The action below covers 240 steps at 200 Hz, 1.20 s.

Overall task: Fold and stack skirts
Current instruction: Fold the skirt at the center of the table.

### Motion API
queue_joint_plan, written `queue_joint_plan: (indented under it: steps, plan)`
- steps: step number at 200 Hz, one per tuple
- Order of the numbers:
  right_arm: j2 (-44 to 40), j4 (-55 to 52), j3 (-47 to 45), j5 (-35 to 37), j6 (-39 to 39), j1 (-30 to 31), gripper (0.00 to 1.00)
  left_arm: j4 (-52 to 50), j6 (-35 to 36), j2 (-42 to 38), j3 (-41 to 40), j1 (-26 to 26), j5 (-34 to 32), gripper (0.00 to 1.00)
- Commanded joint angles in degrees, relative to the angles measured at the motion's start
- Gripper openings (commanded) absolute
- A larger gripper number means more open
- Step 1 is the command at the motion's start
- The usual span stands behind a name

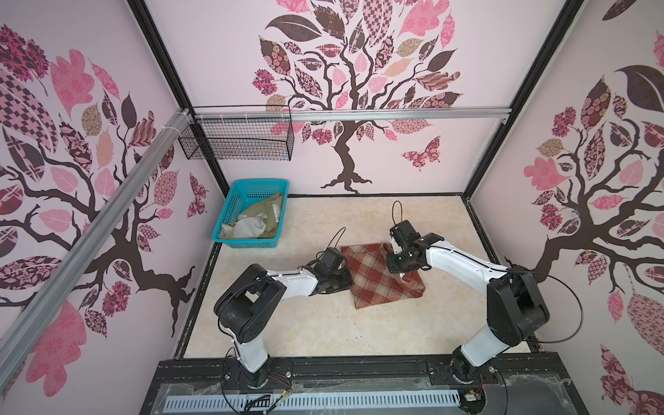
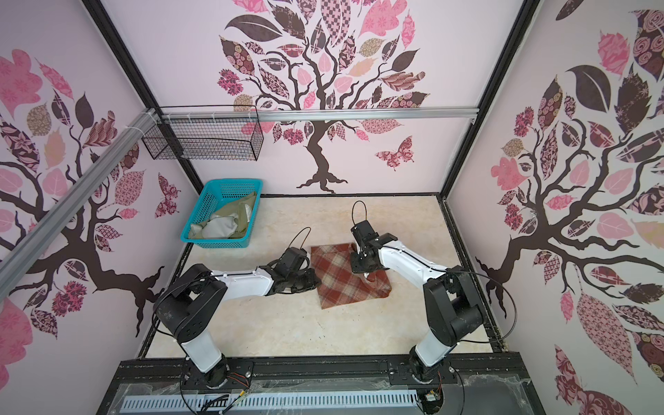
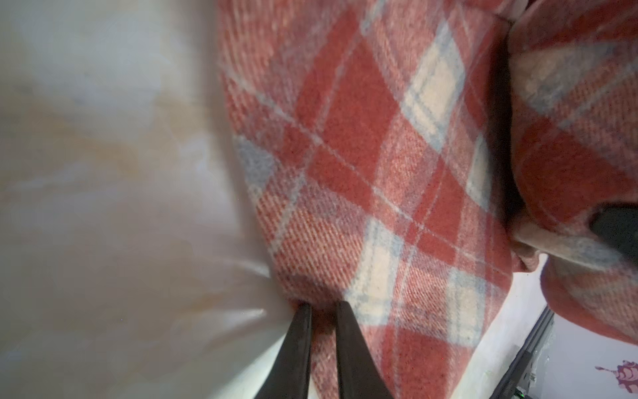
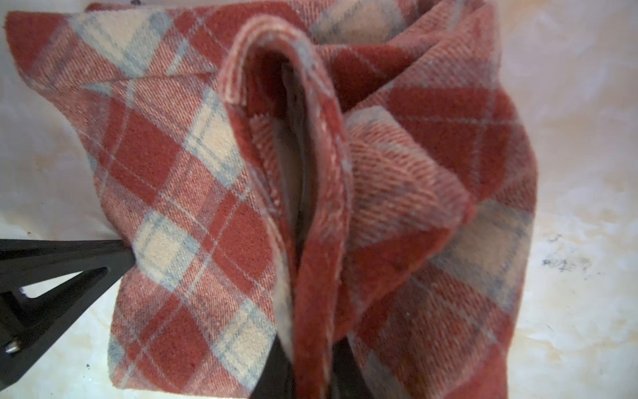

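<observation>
**Containers**

- Turquoise basket (image 1: 248,243): stands at the far left corner of the table (image 1: 323,323), close against the left wall.
  - Contents: the olive skirt (image 1: 256,211), crumpled.
  - Its pale grey-white lining is turned up on the near side.
  - The cloth covers most of the basket floor, and one olive fold leans on the right-hand wall near the rim.
- Wire basket (image 1: 237,143): black mesh, hung from the rail (image 1: 359,114) on the back wall. It sits above the turquoise basket.

**Plaid skirt** (image 1: 373,287)

- It is in neither basket. It lies on the table near the middle, between the two arms and well apart from the turquoise basket.
- It forms a rough rectangle set at an angle, with one corner toward the near edge.
- The left part lies flat. The right part is bunched and raised off the table.

**End effectors**

- Left gripper (image 3: 322,305): low at the skirt's left edge. The fingers are nearly together, with the edge of the plaid cloth pinched between them.
- Right gripper (image 4: 310,366): over the skirt's right part. The fingers are clamped on an upright doubled fold of the plaid cloth.
  - This fold is a band with pale lining showing inside it, and it stands up from the rest of the skirt.
- The right wrist view also shows the left gripper's black fingertip touching the skirt's edge.
</observation>
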Motion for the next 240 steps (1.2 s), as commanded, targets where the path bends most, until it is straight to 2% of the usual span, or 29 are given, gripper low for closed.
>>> queue_joint_plan:
  steps: [1,53,107,187,240]
  plan:
    - [1.3,-2.4,2.3,0.8,1.5,0.9,0.0,0.9,0.4,1.7,0.3,-1.8,0.4,0.17]
    - [2.3,-5.7,5.0,4.6,0.7,1.1,0.0,3.8,-3.3,4.0,-1.2,-5.7,1.8,0.16]
    - [-0.1,-10.0,7.0,10.5,0.8,3.0,0.0,1.1,-3.2,-0.2,-2.6,-5.7,0.6,0.17]
    - [1.0,-8.4,8.4,8.9,4.7,8.5,0.01,0.5,-3.0,-1.1,-3.7,-5.8,0.7,0.17]
    - [1.3,-5.5,6.0,7.5,6.7,9.5,0.02,0.6,-2.8,-1.3,-4.1,-5.8,0.8,0.17]
